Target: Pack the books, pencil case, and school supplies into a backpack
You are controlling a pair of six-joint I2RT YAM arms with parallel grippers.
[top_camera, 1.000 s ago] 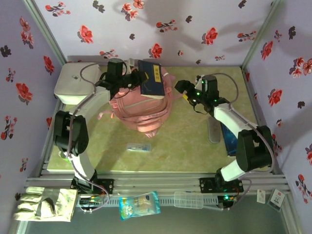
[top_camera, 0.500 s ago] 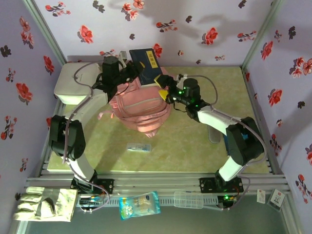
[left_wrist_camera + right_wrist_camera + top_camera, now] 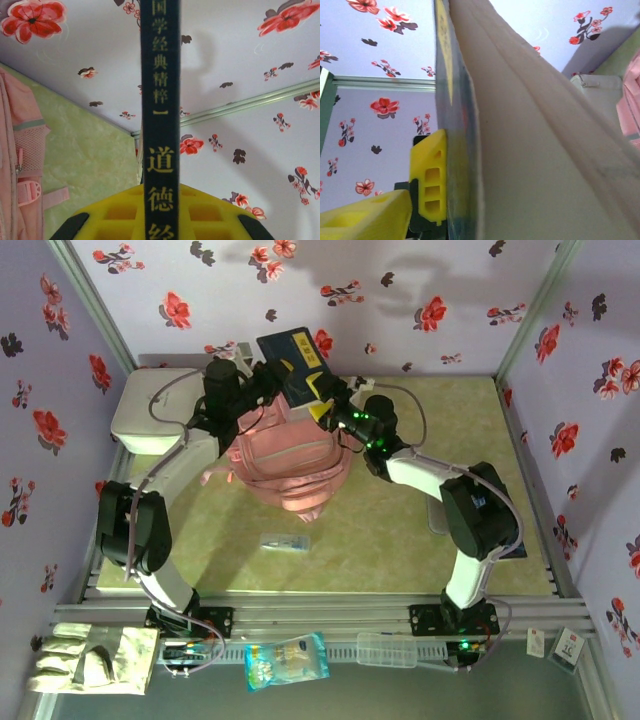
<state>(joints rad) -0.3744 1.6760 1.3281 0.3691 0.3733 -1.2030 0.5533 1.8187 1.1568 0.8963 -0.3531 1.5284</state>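
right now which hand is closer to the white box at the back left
Left. The left hand holds the navy book over the pink backpack, a short way right of the white box. The right hand is at the book's other edge, farther right.

A dark navy book (image 3: 451, 125) stands edge-on just beside the right gripper's near yellow finger (image 3: 367, 216), and its pale page block (image 3: 535, 165) spreads away on the far side. That finger is clear of the cover. A second yellow finger (image 3: 429, 181), slotted, lies flat against the cover in between — whose it is cannot be told. Past the pages sit a white rounded box (image 3: 597, 92) and a strip of pink backpack (image 3: 631, 100) — flowered wall (image 3: 375, 60) behind.
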